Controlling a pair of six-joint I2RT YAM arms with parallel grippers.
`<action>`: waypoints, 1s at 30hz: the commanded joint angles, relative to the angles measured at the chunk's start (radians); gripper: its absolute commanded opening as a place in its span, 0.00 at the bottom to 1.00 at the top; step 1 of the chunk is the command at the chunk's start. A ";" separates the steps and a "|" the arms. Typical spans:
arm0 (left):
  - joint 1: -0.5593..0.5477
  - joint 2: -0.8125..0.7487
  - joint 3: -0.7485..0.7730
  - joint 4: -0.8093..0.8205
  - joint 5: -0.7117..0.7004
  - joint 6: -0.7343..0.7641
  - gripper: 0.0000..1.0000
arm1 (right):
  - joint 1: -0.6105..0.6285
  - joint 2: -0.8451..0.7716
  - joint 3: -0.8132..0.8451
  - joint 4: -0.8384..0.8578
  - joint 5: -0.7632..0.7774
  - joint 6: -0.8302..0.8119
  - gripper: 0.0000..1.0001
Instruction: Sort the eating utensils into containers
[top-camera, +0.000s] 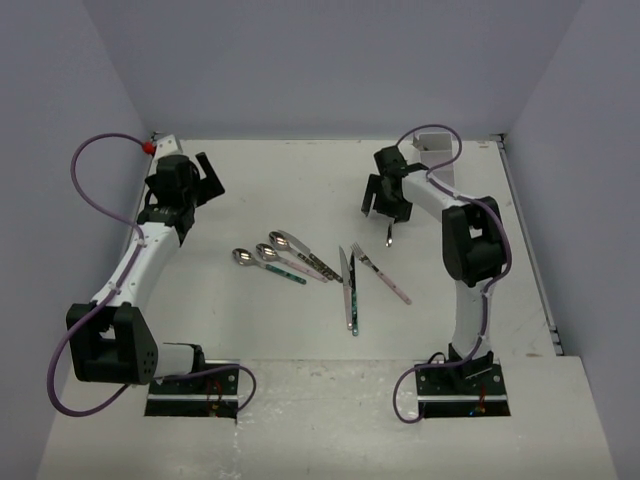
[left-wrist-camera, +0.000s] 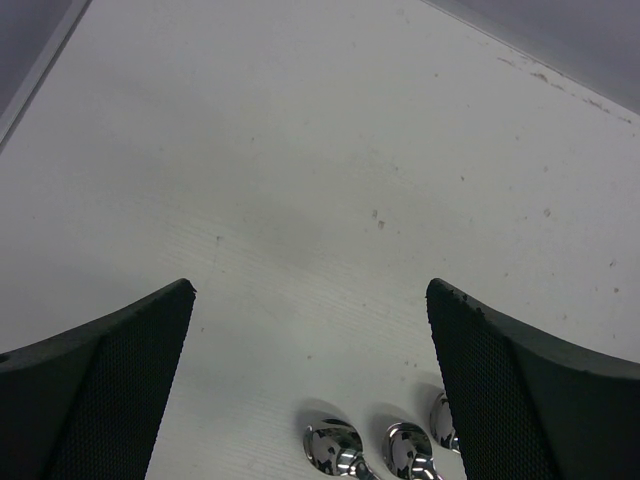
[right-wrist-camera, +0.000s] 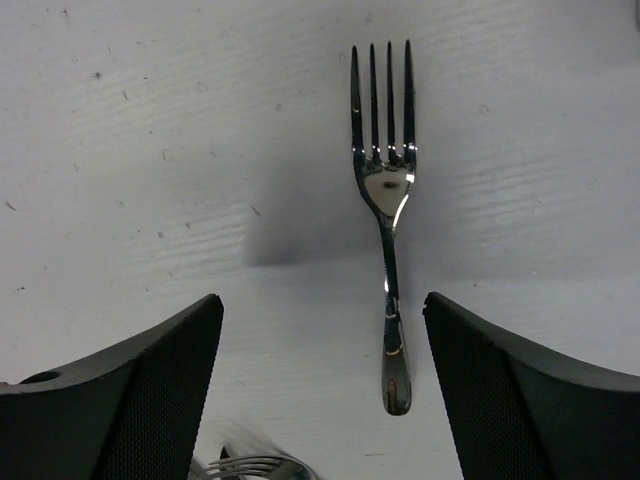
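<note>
White desk (top-camera: 300, 350), bare grey-violet walls (top-camera: 320, 60) on three sides. Landmark for everything below: plain metal fork (right-wrist-camera: 386, 190).

Right tool (right-wrist-camera: 322, 300) hangs directly over that fork, fingers spread wide, gripping nothing. In the right wrist view the fork's handle end sits between the two pads but off-centre, closer to the one on the view's right. Tines point away from the tool. Long axis runs roughly along my approach line, so the fingers would close across the handle. Fork looks flat on the desk, can't confirm.

Left tool (left-wrist-camera: 310, 285) is also open and empty, well apart from the fork, beyond the spoons (top-camera: 268, 252). Right arm (top-camera: 470, 250) is clearly nearer, so I judge this pick is its job.

Others relative to the fork: pink-handled fork (top-camera: 382, 272) just beside it on the arm-base side, two knives (top-camera: 346, 270) next to that, the three spoons further toward the left arm (top-camera: 140, 260).

White holder (top-camera: 432, 143) is past the fork at the desk's back edge, partly hidden by the right arm. Can't see inside.

My read: nudge sideways to centre the handle, then drop and close. Handle is thin and shiny, may slip.
</note>
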 joint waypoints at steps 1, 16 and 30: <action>-0.005 0.003 -0.002 0.010 -0.030 0.017 1.00 | 0.004 0.051 0.046 -0.054 -0.045 0.056 0.81; -0.005 0.006 0.003 0.005 -0.062 0.032 1.00 | 0.006 0.054 0.043 -0.098 -0.070 0.033 0.00; -0.005 -0.020 -0.003 -0.003 -0.063 0.040 1.00 | 0.003 -0.406 -0.274 0.493 -0.205 -0.542 0.00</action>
